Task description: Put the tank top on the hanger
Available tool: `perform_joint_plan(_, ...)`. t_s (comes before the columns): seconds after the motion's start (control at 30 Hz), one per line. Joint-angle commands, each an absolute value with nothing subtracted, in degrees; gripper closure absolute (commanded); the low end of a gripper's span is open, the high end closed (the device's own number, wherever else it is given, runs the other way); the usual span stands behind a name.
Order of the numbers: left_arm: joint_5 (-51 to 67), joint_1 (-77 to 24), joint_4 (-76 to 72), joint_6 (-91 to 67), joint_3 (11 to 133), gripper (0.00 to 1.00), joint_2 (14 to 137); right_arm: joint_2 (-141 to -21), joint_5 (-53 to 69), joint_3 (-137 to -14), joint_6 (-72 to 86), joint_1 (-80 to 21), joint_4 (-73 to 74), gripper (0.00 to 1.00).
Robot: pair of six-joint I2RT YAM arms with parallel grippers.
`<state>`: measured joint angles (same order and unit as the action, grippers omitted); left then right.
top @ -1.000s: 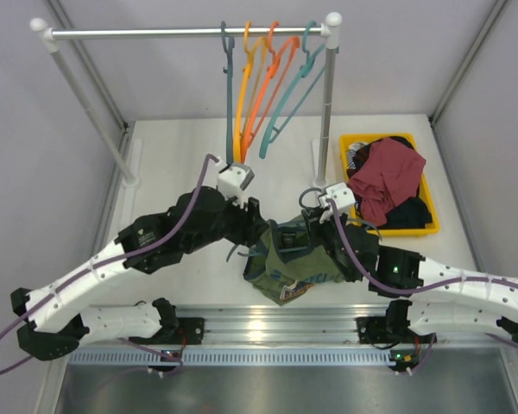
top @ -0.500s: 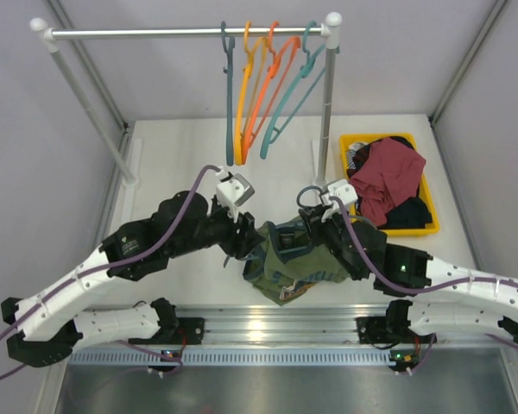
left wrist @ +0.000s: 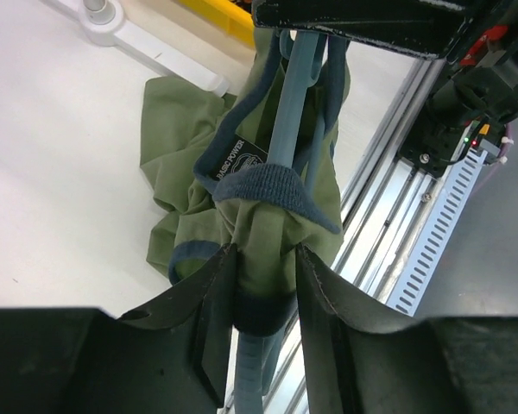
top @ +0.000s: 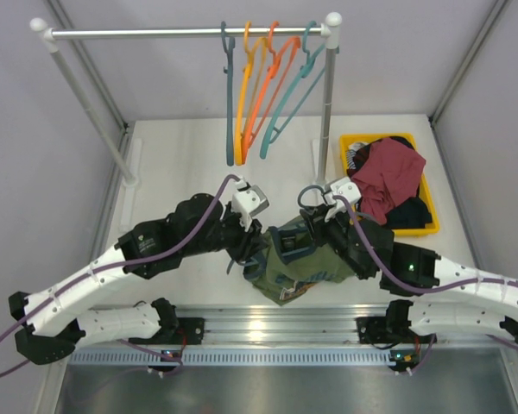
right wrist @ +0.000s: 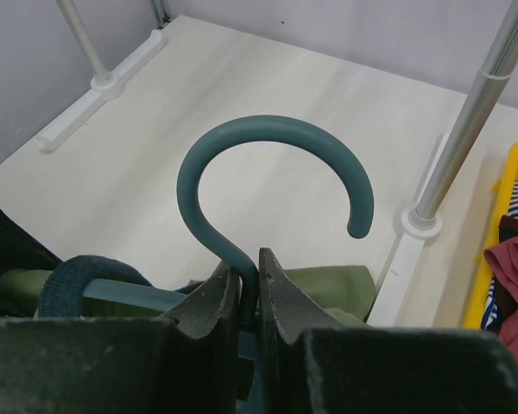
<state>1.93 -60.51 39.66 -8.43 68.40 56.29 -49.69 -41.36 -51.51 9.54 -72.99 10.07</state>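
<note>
A: Right gripper [right wrist: 249,263]?
B: Pinched on the hanger [right wrist: 268,128] neck, just under the hook.
A: Left gripper [left wrist: 266,256]?
B: Closing on the tank top [left wrist: 186,121] and a hanger arm; the rest lies bunched on the table [left wrist: 60,129].
</note>
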Motion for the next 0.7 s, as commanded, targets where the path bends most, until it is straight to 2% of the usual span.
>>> perform_joint_plan(0.0,5.18,-60.56,34.90,-6.68,67.33,0.62,56.07,-48.69,-40.17,-56.51,8.62,-73.92,7.30,1.00)
perform_joint_plan(0.2,5.97,-60.56,32.79,-6.24,64.95,0.63,55.81,-49.04,-38.24,-58.09,7.91,-73.92,6.94,1.00)
perform_joint_plan(0.67,9.67,-60.47,25.23,-8.43,60.21,0.80,53.09,-53.52,-35.07,-64.16,5.54,-73.92,8.17,1.00)
